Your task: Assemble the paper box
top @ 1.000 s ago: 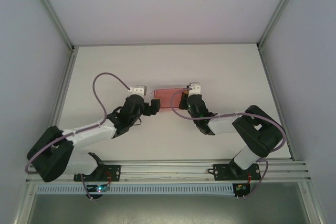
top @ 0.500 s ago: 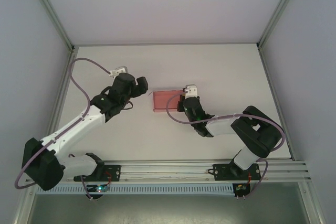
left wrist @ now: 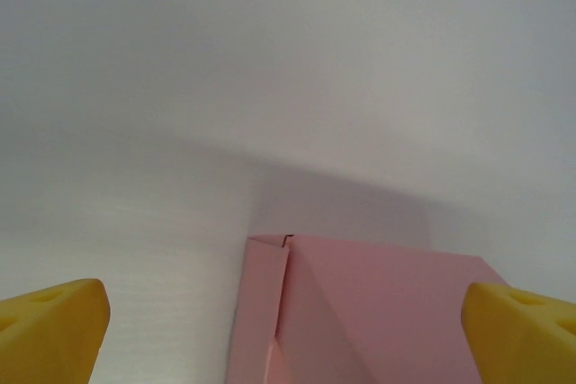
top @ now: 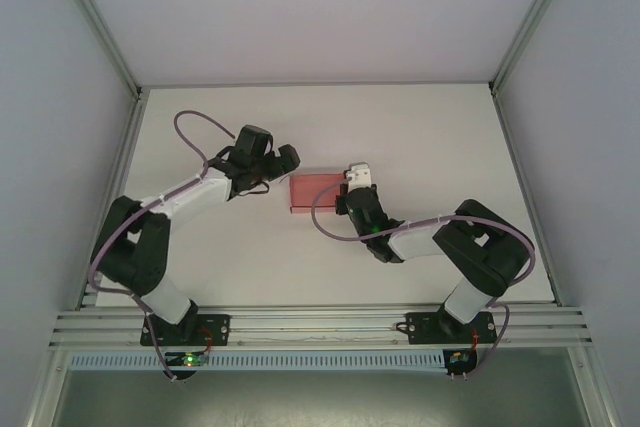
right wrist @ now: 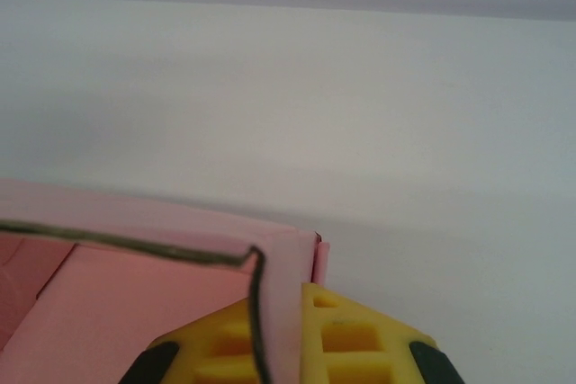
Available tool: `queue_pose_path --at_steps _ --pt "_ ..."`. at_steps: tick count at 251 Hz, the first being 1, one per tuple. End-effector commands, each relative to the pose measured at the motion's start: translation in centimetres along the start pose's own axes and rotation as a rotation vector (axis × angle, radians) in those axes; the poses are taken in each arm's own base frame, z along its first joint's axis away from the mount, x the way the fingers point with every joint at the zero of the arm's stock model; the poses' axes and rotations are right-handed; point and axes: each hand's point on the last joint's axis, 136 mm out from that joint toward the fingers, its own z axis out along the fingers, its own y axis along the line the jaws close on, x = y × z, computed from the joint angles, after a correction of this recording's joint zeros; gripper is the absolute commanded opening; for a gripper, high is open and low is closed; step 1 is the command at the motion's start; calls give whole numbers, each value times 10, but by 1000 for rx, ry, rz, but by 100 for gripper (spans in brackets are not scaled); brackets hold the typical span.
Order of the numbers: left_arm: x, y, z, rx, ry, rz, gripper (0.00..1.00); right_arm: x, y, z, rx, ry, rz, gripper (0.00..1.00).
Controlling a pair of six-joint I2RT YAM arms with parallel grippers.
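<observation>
Pink paper box [top: 312, 193] in right hand [right wrist: 284, 346]

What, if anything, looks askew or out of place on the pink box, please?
Nothing looks spilled or torn. The paper box has its right wall pinched in the shut right gripper. At its left end, facing the open left gripper, a narrow flap looks not quite flush, with a small gap at the corner.

Item: paper box [top: 314, 192], one piece, thin pink card, folded up into a low rectangular shape with sharp creases and a flap seam at one corner. Held up by the right gripper above the middle of the white table [top: 430, 137], long side running left to right.
</observation>
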Motion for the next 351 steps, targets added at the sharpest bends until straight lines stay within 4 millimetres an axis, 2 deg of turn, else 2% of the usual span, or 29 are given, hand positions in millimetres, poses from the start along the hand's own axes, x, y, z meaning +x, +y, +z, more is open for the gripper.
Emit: queue_pose_path --at_steps 1,14,44,89,134,181,231,284,311,351 --pt "-7 -34 12 187 38 12 100 75 -5 -3 -23 230 -157 0" --pt "-4 -36 19 215 62 15 99 77 -5 -1 -27 234 -165 0" --pt "8 -29 31 214 106 5 93 76 -1 -2 -56 221 -159 0" --pt "24 -15 36 204 135 -15 84 74 0 -3 -68 226 -145 3" --pt "39 -4 47 225 165 -78 69 70 6 -6 -97 222 -101 7" --pt "49 12 52 173 175 -94 68 70 8 -8 -100 225 -90 8" --pt "54 23 53 146 172 -111 65 72 7 -12 -99 231 -75 27" --pt "56 25 56 151 172 -134 54 61 3 -21 -96 218 -67 32" --pt "55 22 56 170 155 -132 54 55 9 -21 -118 214 -48 36" --pt "54 18 57 167 164 -88 54 55 15 -18 -132 222 -46 36"
